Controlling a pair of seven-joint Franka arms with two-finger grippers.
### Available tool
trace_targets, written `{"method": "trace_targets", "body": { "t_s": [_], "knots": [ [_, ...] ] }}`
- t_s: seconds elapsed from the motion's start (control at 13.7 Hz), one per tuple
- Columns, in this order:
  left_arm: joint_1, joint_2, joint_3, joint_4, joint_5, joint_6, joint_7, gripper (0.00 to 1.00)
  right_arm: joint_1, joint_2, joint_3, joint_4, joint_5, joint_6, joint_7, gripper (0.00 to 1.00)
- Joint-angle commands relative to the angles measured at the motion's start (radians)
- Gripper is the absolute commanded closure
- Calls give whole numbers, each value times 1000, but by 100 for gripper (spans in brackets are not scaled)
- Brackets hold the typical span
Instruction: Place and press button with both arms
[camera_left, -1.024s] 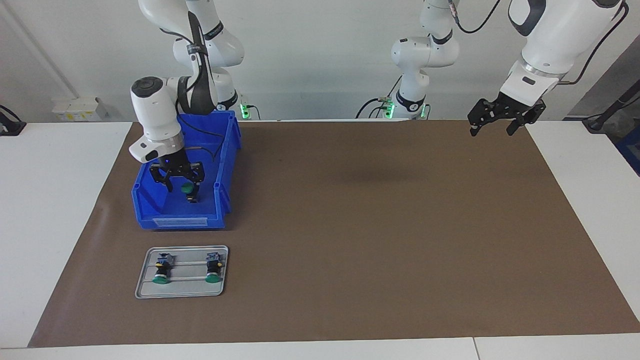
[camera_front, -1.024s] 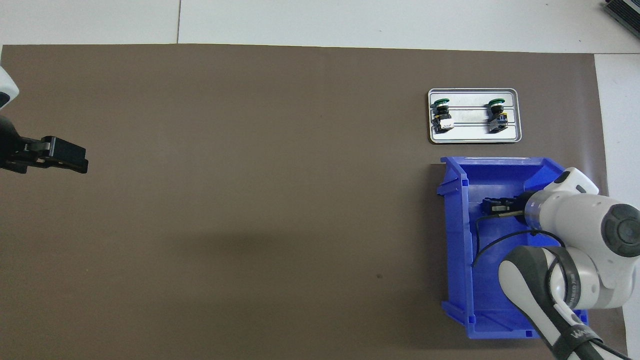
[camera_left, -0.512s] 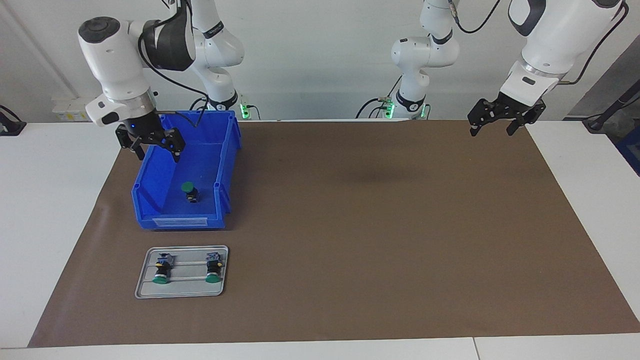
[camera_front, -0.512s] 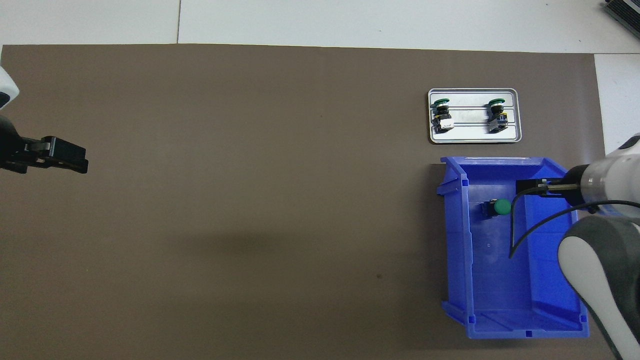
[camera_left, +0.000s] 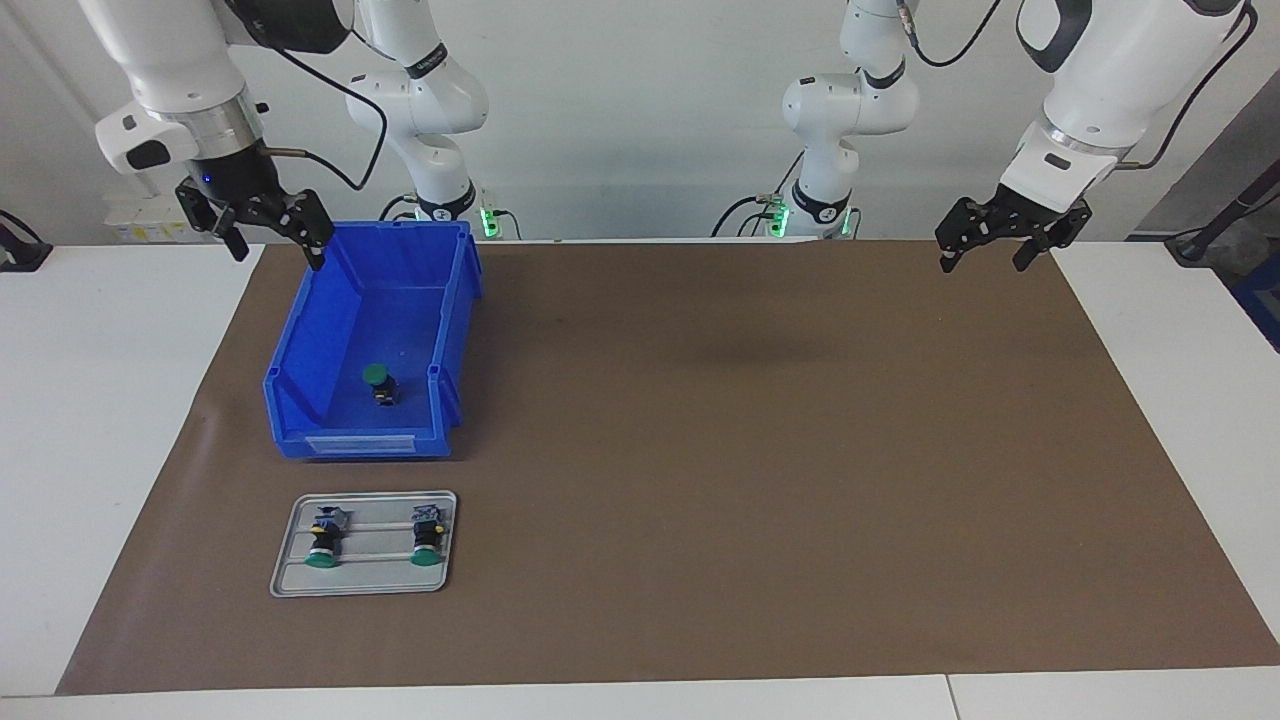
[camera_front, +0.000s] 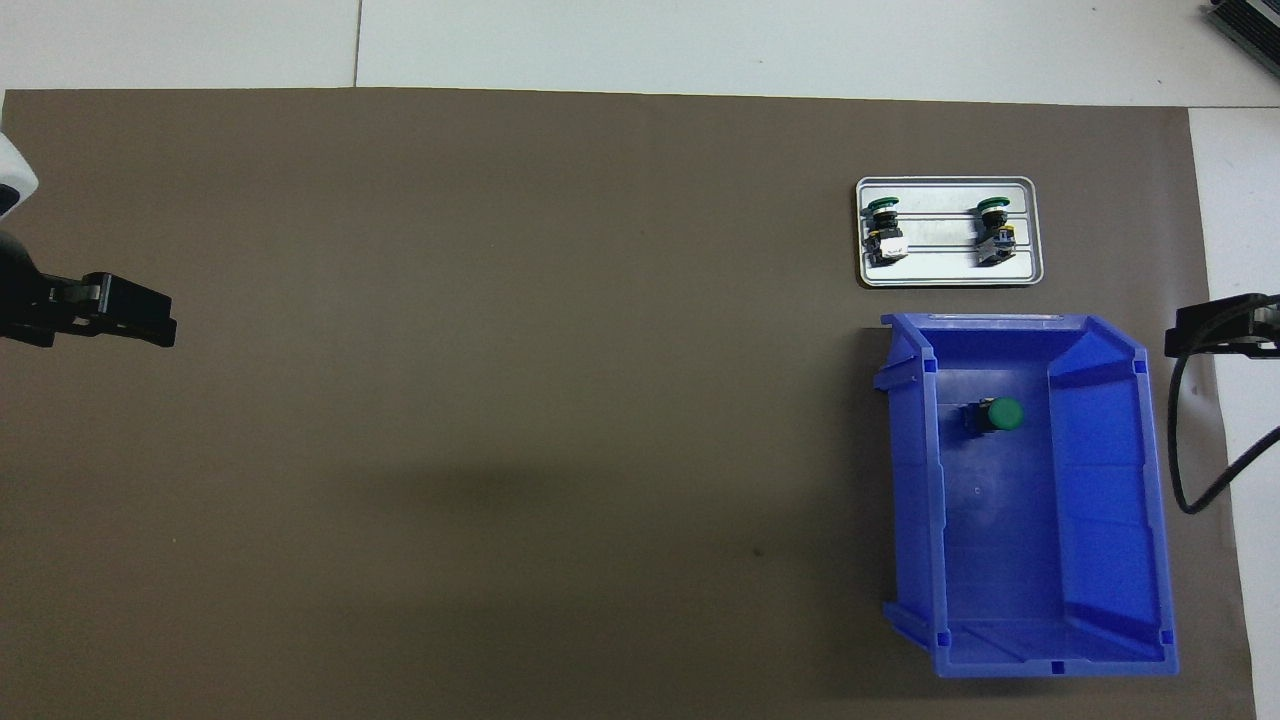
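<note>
One green-capped button (camera_left: 378, 381) stands in the blue bin (camera_left: 360, 444), cap up; it also shows in the overhead view (camera_front: 996, 415). Two more buttons (camera_left: 322, 546) (camera_left: 428, 542) lie on the grey tray (camera_left: 290, 582), which sits farther from the robots than the bin. My right gripper (camera_left: 278, 250) is open and empty, raised high above the button in the bin. My left gripper (camera_left: 983, 262) is open and empty, and waits in the air over the mat's side at the left arm's end.
The bin (camera_front: 915, 480) and the tray (camera_front: 950, 281) sit on a brown mat (camera_left: 750, 450) at the right arm's end. White table (camera_left: 100, 400) surrounds the mat. The right gripper's tip (camera_front: 1215, 330) and its cable show beside the bin in the overhead view.
My right gripper has risen out of the bin, empty, to high above the button. The button stays in the bin. The left arm has not moved.
</note>
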Motion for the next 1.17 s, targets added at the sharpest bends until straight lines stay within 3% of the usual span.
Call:
{"method": "trace_targets", "body": {
  "t_s": [0.0, 0.66, 1.1],
  "knots": [
    [-2, -29, 3, -31, 10, 1, -2, 0, -5, 7, 11, -35, 22, 55, 27, 0],
    [-2, -29, 3, -31, 10, 1, -2, 0, -5, 25, 20, 81, 14, -146, -18, 0],
    [-2, -29, 3, -29, 10, 1, -2, 0, 4, 15, 22, 57, 22, -132, -4, 0]
  ]
}}
